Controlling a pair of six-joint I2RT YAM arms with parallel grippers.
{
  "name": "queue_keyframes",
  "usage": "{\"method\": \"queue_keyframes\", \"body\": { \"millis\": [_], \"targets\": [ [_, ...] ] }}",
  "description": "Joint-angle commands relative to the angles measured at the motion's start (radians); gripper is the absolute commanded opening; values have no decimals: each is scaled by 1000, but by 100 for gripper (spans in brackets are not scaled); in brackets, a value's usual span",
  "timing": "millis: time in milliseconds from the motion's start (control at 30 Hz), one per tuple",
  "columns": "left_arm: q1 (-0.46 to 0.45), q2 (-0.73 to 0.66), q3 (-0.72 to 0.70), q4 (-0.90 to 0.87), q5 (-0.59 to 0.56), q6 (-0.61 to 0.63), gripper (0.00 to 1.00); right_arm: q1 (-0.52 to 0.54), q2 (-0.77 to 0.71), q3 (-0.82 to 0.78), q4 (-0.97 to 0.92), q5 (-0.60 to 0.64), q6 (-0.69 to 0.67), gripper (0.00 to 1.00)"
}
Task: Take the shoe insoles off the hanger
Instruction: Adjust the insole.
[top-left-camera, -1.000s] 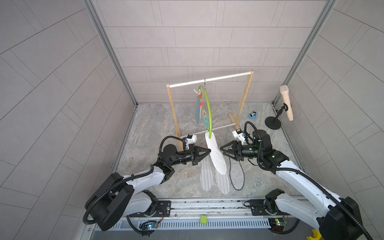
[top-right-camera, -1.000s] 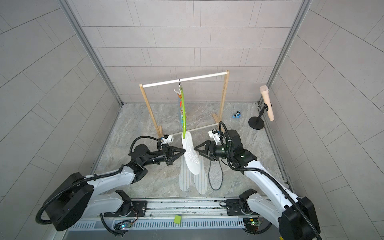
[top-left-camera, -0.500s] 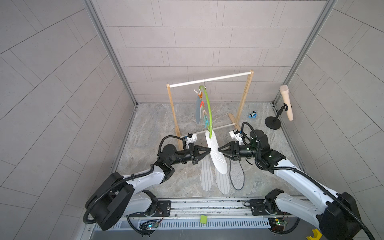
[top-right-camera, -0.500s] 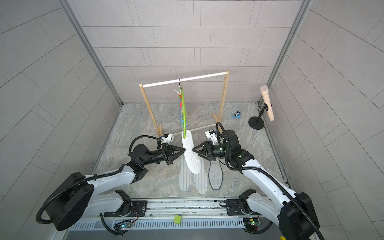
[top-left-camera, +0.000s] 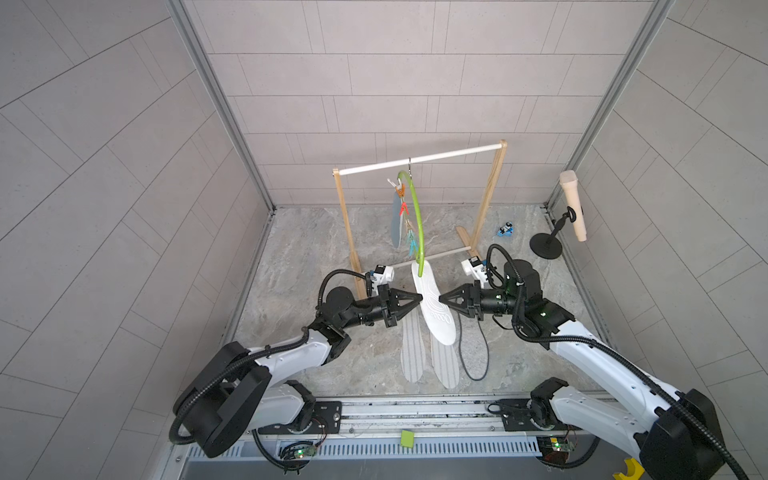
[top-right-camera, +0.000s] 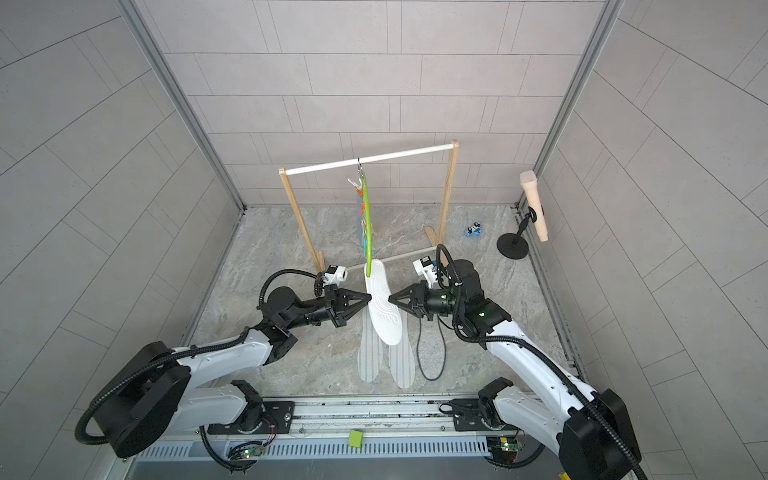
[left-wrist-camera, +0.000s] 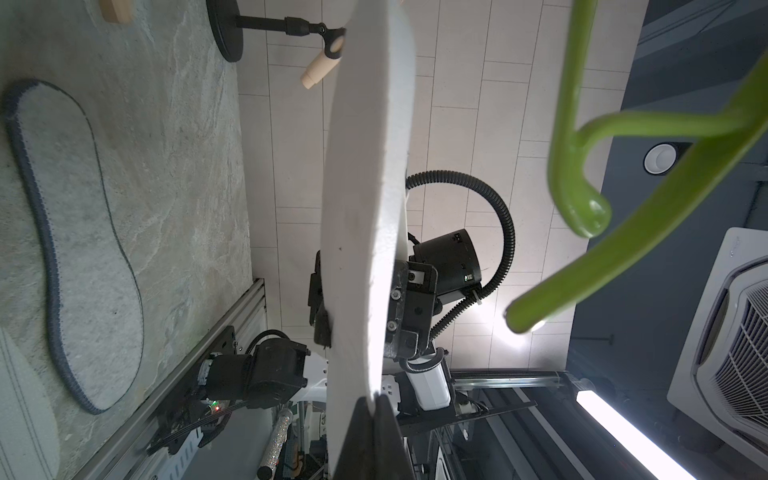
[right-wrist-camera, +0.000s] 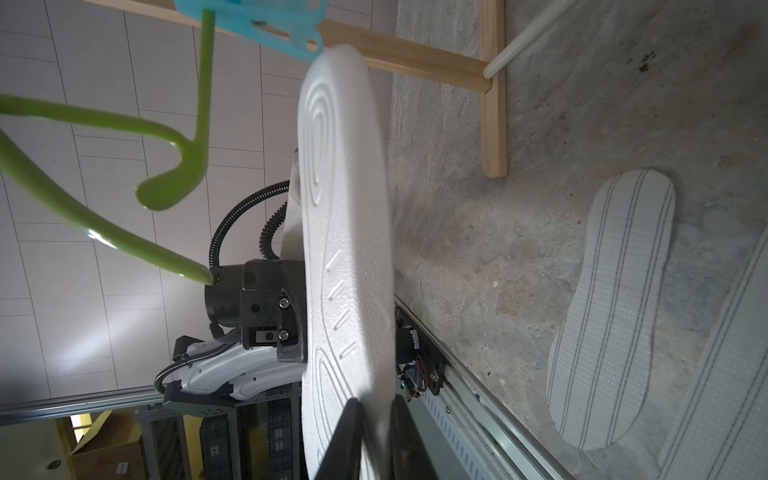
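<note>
Above the marbled bench (top-left-camera: 299, 257), a white insole (top-left-camera: 436, 324) below the near end of the hanger (top-left-camera: 417, 216) is being clamped at opposite edges by the left tool (top-left-camera: 420, 296) and right tool (top-left-camera: 440, 298).

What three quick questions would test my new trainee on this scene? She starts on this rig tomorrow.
1. True or false: the white insole lies flat.
2. Which gripper pinches it? A left only; B right only; C both.
3. Fill in: the green hanger hangs from the wooden rack's ___ rod.
Key: 1 true, it is held about flat; 2 C, left gripper and right gripper each pinch an edge; 3 white.
</note>
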Motion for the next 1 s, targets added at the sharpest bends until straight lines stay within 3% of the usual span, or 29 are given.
{"method": "queue_keyframes", "body": {
  "millis": [0,33,167,233,267,367,567,700,800,967],
  "targets": [
    [-8,2,27,-14,23,-4,0,11,-26,6,101,-8,49,7],
    [-7,-1,29,-24,25,1,0,9,-26,7,100,-5,50,1],
    [-7,-13,48,-116,34,40,5,10,-26,8,96,4,53,0],
    [-8,-26,58,-188,38,74,25,11,-24,9,85,9,48,0],
    [-7,-36,60,-219,37,87,44,10,-24,12,71,10,38,0],
    [-7,-75,66,-353,29,148,72,11,-26,47,-45,24,-47,0],
    [0,-204,65,-760,-34,319,74,8,6,194,-479,130,-345,0],
    [4,-297,99,-1080,-153,448,74,15,33,253,-634,230,-447,0],
    [3,-349,135,-1167,-250,463,74,72,49,305,-747,391,-545,0],
    [-59,-364,234,-1284,-372,444,73,304,47,347,-810,757,-612,0]
  ]
}}
